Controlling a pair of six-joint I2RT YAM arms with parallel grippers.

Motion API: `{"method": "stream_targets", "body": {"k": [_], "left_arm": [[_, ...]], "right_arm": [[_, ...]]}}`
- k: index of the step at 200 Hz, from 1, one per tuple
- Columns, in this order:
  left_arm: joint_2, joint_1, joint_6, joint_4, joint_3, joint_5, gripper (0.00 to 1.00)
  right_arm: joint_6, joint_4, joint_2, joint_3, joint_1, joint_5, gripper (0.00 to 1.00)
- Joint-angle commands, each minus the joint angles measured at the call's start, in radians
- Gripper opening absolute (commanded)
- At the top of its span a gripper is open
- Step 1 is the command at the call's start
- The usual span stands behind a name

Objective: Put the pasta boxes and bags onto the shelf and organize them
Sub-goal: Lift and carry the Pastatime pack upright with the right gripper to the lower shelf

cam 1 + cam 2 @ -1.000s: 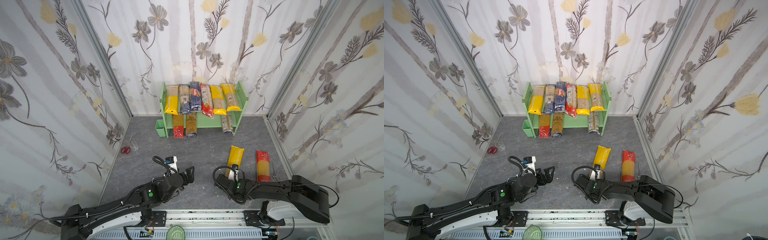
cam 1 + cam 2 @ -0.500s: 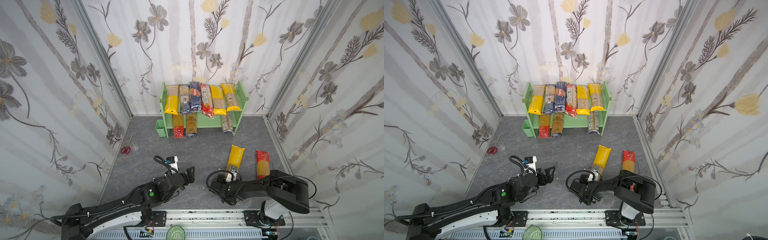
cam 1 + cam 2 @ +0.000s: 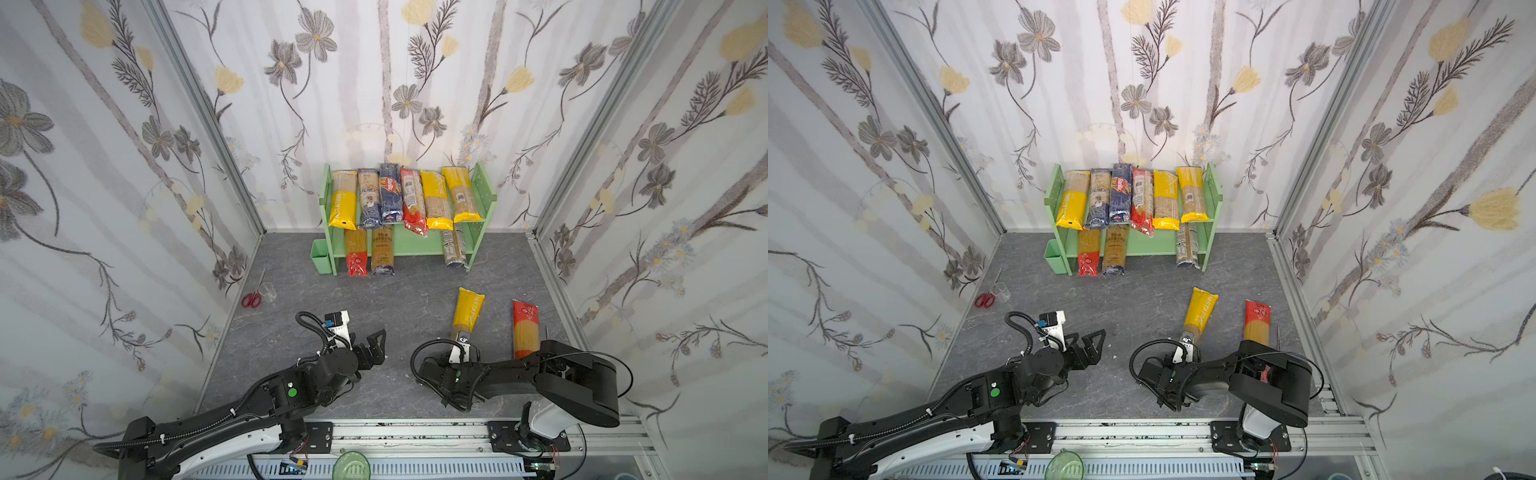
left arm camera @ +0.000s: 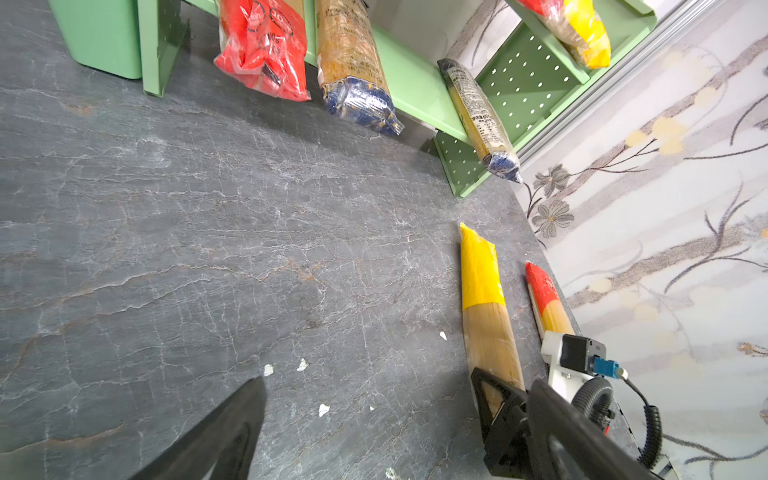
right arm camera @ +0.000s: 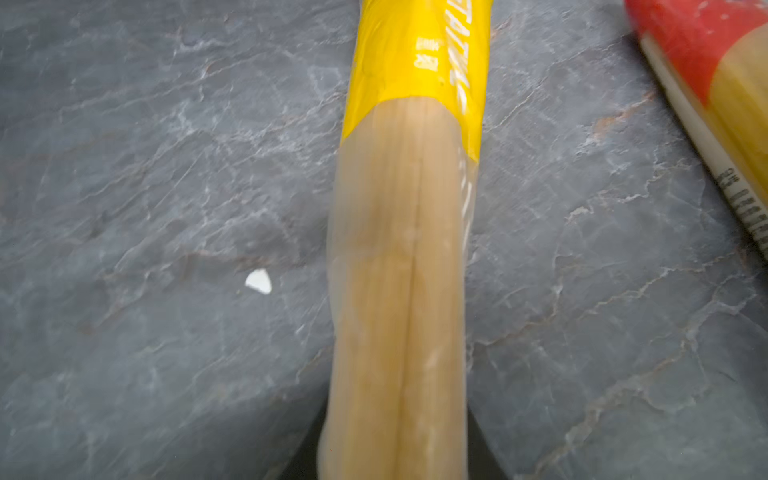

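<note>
My right tool [image 3: 462, 348] is clenched on the clear near end of the yellow pack [image 3: 469, 307], which lies on the counter [image 3: 374, 299]. Held so far from its middle, it may sag or swivel when lifted. Its long axis runs toward the shelf [image 3: 487, 195], yellow end leading. Left tool [image 3: 371, 345] hangs released.

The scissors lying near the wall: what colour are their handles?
Red; the scissors show best in a top view.

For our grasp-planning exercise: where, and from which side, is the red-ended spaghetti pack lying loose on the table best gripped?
Take the red-ended pack at its clear middle, from above, fingers across the narrow width: it lies flat, long and slim.
</note>
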Motion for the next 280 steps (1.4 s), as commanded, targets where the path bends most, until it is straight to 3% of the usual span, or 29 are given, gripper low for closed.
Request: {"method": "stream_targets", "body": {"k": [1, 41, 85, 169, 227, 280], "left_arm": [[-0.013, 0.002, 0.007, -0.007, -0.006, -0.042, 1.00], [-0.026, 0.012, 0.006, -0.018, -0.011, -0.050, 1.00], [-0.039, 0.035, 0.009, -0.027, -0.013, -0.053, 1.00], [-0.039, 0.076, 0.012, -0.031, -0.012, -0.056, 1.00], [-0.034, 0.099, 0.037, -0.032, 0.000, -0.051, 1.00], [-0.032, 0.120, 0.055, -0.032, 0.015, -0.049, 1.00]], "right_arm": [[-0.086, -0.015, -0.012, 0.048, 0.042, -0.211, 0.21], [-0.195, -0.021, -0.071, 0.100, 0.083, -0.182, 0.19], [-0.297, 0.086, -0.262, 0.036, 0.086, -0.178, 0.19], [-0.461, 0.095, -0.494, 0.035, 0.041, -0.136, 0.16], [-0.580, 0.123, -0.562, 0.074, -0.034, -0.142, 0.16], [-0.714, 0.182, -0.528, 0.161, -0.109, -0.153, 0.16]]}}
